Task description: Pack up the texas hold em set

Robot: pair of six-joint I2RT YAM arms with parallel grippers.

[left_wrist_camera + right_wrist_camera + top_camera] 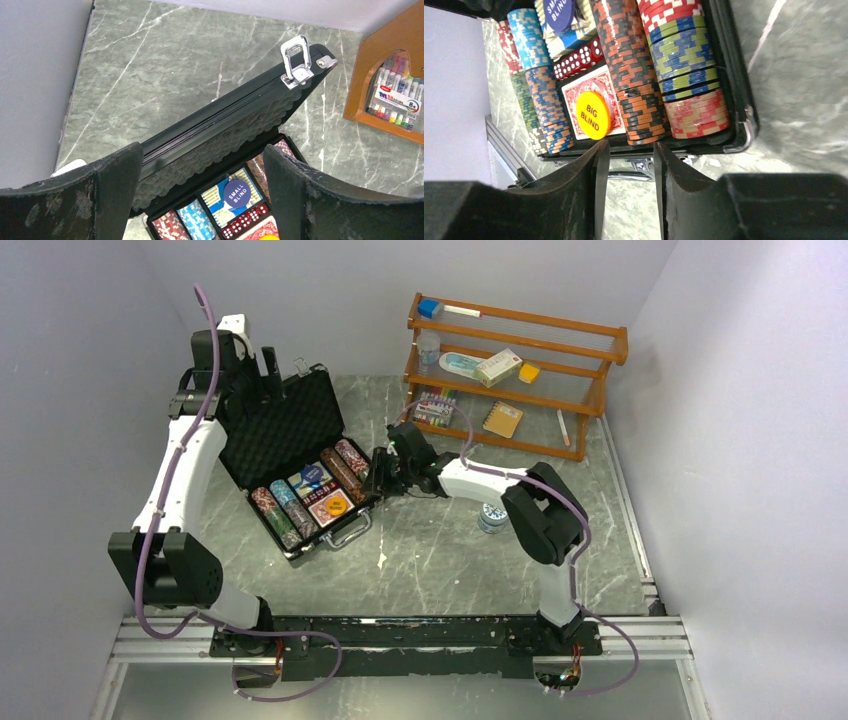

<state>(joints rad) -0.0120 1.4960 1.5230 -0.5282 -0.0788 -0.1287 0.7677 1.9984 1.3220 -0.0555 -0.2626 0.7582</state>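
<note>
The black case (352, 527) lies open on the table, its foam-lined lid (283, 430) standing up at the back. Rows of poker chips (631, 60), a red-backed card deck (574, 89), red dice (576, 59), a yellow "BIG BLIND" disc (593, 115) and a blue "SMALL BLIND" disc (236, 193) sit in its tray. My left gripper (270, 362) is wide open above the lid's top edge (220, 117), which runs between the fingers (115, 190). My right gripper (383, 472) is open and empty, its tips (630, 150) just outside the case's rim (736, 100).
A wooden shelf (590, 390) with boxes, a notebook and a marker set (395, 95) stands at the back right. A small round container (492, 517) sits on the table by the right arm. Grey walls close in on the left and right.
</note>
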